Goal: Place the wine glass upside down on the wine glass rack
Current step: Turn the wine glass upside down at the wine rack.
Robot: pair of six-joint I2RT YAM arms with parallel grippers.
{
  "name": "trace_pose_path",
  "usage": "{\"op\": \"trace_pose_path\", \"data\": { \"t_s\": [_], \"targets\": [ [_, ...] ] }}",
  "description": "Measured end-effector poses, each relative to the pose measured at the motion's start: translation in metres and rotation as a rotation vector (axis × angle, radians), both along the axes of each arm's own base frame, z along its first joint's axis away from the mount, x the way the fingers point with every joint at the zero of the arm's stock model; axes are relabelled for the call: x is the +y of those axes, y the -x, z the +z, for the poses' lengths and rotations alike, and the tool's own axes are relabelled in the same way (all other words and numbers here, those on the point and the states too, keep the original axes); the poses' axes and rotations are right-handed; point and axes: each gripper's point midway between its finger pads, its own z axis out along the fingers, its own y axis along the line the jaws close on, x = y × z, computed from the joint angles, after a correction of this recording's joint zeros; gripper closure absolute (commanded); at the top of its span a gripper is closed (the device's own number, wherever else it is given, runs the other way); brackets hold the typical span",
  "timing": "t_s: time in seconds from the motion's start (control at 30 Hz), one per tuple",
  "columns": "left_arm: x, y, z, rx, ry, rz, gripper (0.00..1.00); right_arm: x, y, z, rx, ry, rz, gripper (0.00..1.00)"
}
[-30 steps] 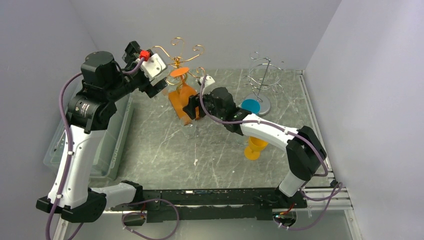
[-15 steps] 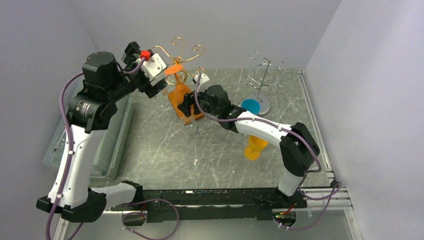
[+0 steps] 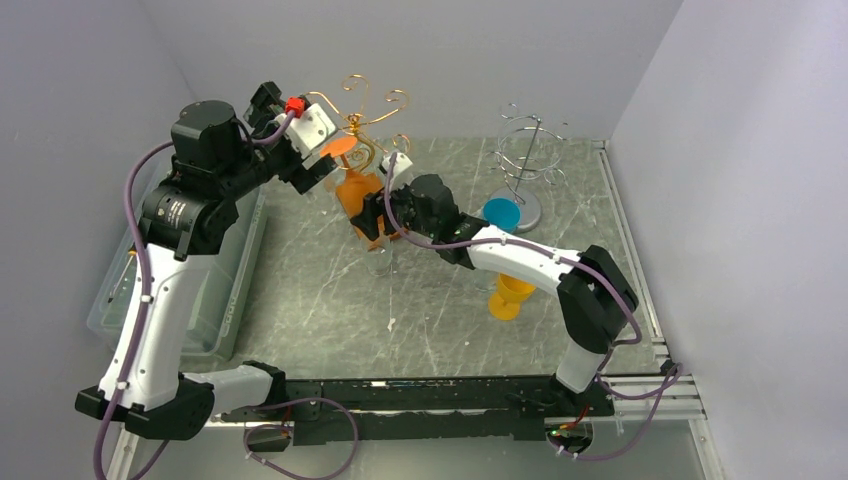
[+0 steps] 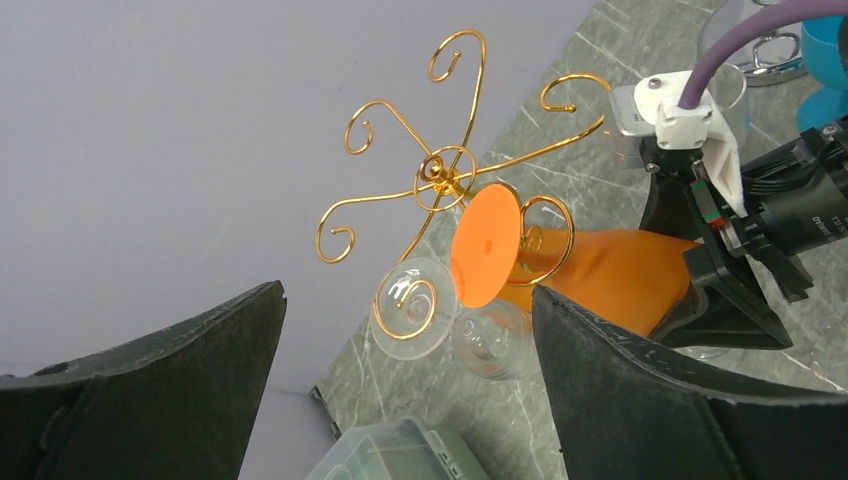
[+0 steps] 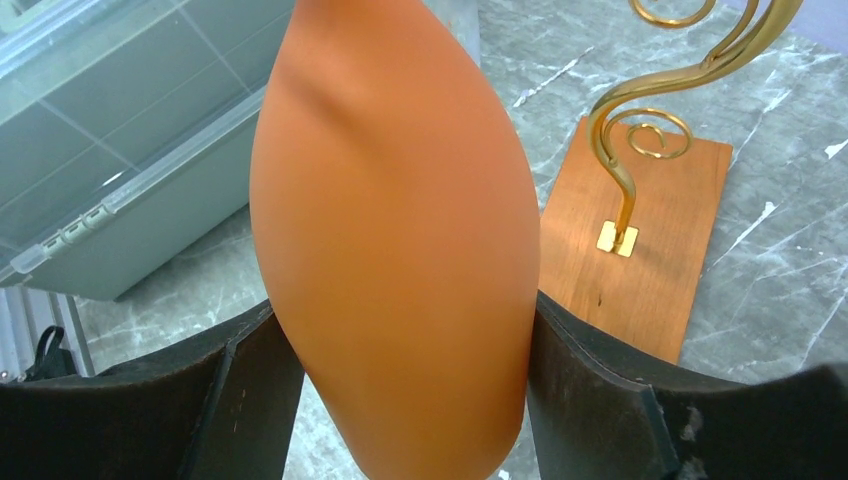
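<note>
At the gold wire rack, back-centre of the desk: orange wine glass is inverted, foot disc uppermost and bowl below. Right jaws are clamped on the bowl, one finger on each side. Right wrist view shows the bowl filling the gap between both fingers.

In the left wrist view the foot disc sits against one of the rack's lower curled hooks. The stem runs from there down and to the right into the bowl, so the glass is tilted. Cannot tell whether the foot bears on the wire or only overlaps it.

Left jaws: spread wide, nothing between them. They hover high, just left of the rack, camera facing the hooks. Left arm stands tall over the clear plastic bin at the desk's left edge.

Clear wine glass hangs at a neighbouring hook, its foot disc over a gold loop, just beside the orange foot disc. Rack's wooden base lies flat on the desk, gold post fixed on it.

Elsewhere: silver wire rack at back right; blue glass near its base; yellow-orange glass on the desk beneath the right arm.
</note>
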Motion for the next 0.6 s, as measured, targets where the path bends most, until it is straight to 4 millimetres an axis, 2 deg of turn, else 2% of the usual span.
{"op": "trace_pose_path", "data": {
  "t_s": [0.13,0.6],
  "targets": [
    [0.001,0.0,0.0,0.0,-0.001,0.004,0.01,-0.001,0.004,-0.005,-0.004,0.004,0.014,0.29],
    [-0.001,-0.011,-0.01,0.028,-0.014,0.018,0.01,-0.017,0.02,0.0,-0.045,-0.035,0.023,0.29]
  ]
}}
